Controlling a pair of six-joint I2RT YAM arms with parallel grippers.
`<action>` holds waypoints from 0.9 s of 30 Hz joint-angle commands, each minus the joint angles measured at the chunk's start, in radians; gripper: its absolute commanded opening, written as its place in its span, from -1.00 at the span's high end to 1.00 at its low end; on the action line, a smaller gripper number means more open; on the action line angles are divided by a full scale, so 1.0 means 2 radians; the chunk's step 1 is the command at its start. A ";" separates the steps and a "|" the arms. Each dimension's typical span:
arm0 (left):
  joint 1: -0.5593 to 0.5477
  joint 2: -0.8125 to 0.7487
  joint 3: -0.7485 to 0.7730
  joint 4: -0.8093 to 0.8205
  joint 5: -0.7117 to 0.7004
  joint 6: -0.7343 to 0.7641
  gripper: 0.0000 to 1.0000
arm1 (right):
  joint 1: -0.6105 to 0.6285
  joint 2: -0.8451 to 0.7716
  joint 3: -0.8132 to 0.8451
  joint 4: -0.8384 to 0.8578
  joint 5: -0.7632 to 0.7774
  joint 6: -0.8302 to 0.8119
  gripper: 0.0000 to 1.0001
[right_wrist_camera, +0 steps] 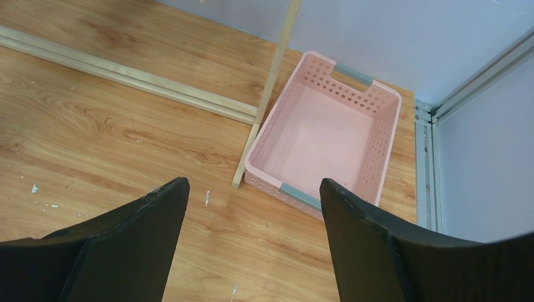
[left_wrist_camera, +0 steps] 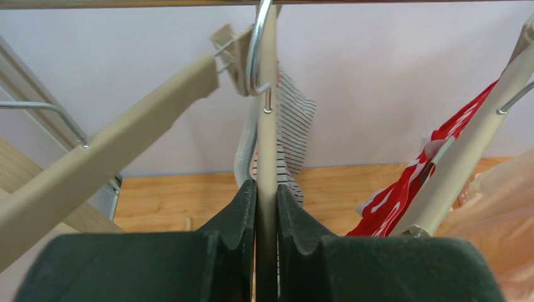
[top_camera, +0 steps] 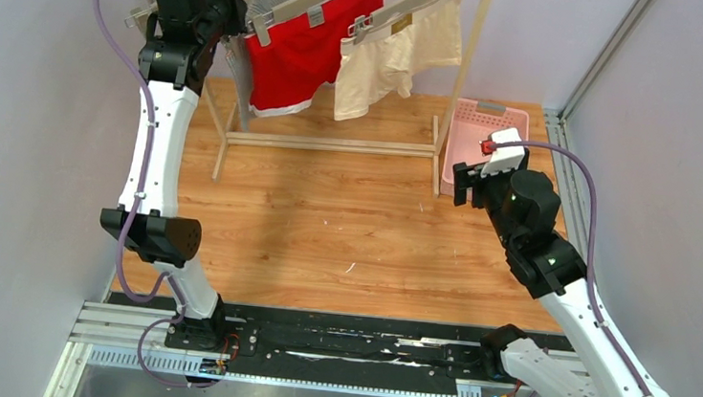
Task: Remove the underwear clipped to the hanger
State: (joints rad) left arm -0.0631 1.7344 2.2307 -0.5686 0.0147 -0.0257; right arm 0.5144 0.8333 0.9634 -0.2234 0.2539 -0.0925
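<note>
Left jaws pinching hanger [left_wrist_camera: 267, 157] edge, right jaws wide, near pink basket [right_wrist_camera: 376, 148]

Bright, even, diffuse light; faint shadows on the light-brown wooden tabletop [top_camera: 327, 216]; the close black fingers [left_wrist_camera: 230, 217] look slightly soft.

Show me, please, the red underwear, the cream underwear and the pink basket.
red underwear [top_camera: 295, 59], top external view, middle of the fabric.
cream underwear [top_camera: 390, 63], top external view, middle of the fabric.
pink basket [right_wrist_camera: 384, 145], right wrist view, perforated right wall.
</note>
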 commanded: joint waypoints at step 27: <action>0.000 -0.049 -0.060 0.132 0.025 -0.031 1.00 | 0.007 -0.009 -0.019 0.035 -0.016 -0.003 -0.50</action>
State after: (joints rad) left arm -0.0628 1.7061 2.1128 -0.3954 0.0914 -0.1013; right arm 0.5148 0.8040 0.9295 -0.1810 0.2333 -0.0937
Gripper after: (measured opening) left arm 0.076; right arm 0.753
